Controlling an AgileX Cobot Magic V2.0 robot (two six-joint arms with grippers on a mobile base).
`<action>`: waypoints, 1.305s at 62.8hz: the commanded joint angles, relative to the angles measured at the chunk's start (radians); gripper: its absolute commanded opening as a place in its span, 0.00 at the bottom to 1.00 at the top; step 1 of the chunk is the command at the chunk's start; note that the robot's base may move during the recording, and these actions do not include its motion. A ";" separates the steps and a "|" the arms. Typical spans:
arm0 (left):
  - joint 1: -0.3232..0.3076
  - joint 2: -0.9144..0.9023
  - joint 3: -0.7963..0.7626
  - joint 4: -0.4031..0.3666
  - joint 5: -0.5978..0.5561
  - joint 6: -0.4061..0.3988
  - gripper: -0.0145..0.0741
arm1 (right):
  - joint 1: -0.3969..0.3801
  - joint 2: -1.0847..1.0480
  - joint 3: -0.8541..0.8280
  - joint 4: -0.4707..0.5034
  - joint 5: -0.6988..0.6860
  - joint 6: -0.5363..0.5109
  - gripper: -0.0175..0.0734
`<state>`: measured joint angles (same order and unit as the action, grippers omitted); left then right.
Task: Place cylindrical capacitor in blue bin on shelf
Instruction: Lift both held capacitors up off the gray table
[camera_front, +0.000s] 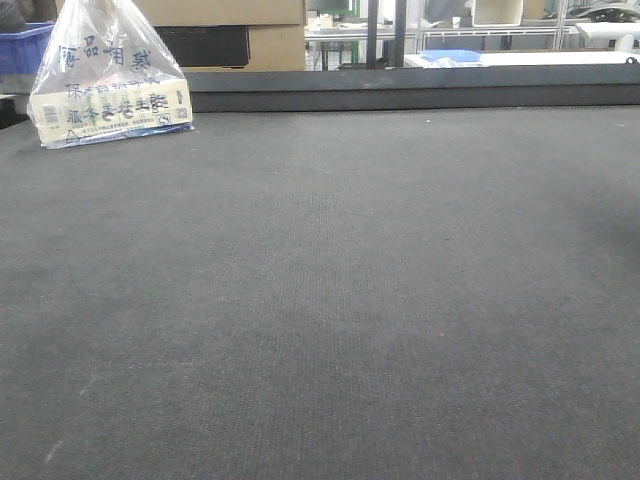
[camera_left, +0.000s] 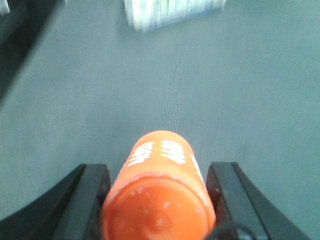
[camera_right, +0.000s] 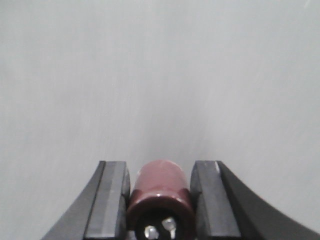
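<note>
Grey is all that's seen of the tabletop (camera_front: 320, 300); orange capacitor (camera_left: 159, 200) is clamped by the left gripper (camera_left: 157, 172), maroon capacitor (camera_right: 160, 192) by the right gripper (camera_right: 159, 172).

An orange cylindrical capacitor (camera_left: 159, 200) with white print on its side is gripped end-on in the left gripper (camera_left: 159, 185), above the grey surface. A maroon cylindrical capacitor (camera_right: 160, 192), two metal terminals on its end face, is clamped in the right gripper (camera_right: 159, 172).
</note>
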<state>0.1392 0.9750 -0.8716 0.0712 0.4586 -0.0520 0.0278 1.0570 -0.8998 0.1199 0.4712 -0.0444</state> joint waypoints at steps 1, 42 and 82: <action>-0.005 -0.087 0.079 -0.009 -0.139 -0.001 0.04 | -0.004 -0.063 0.041 -0.040 -0.075 0.001 0.01; -0.005 -0.680 0.339 -0.022 -0.327 -0.001 0.04 | -0.004 -0.563 0.226 -0.064 -0.150 0.001 0.01; -0.005 -0.730 0.339 -0.022 -0.315 -0.001 0.04 | -0.004 -0.660 0.226 -0.064 -0.164 0.001 0.01</action>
<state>0.1392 0.2507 -0.5336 0.0563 0.1581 -0.0520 0.0278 0.4035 -0.6741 0.0669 0.3444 -0.0444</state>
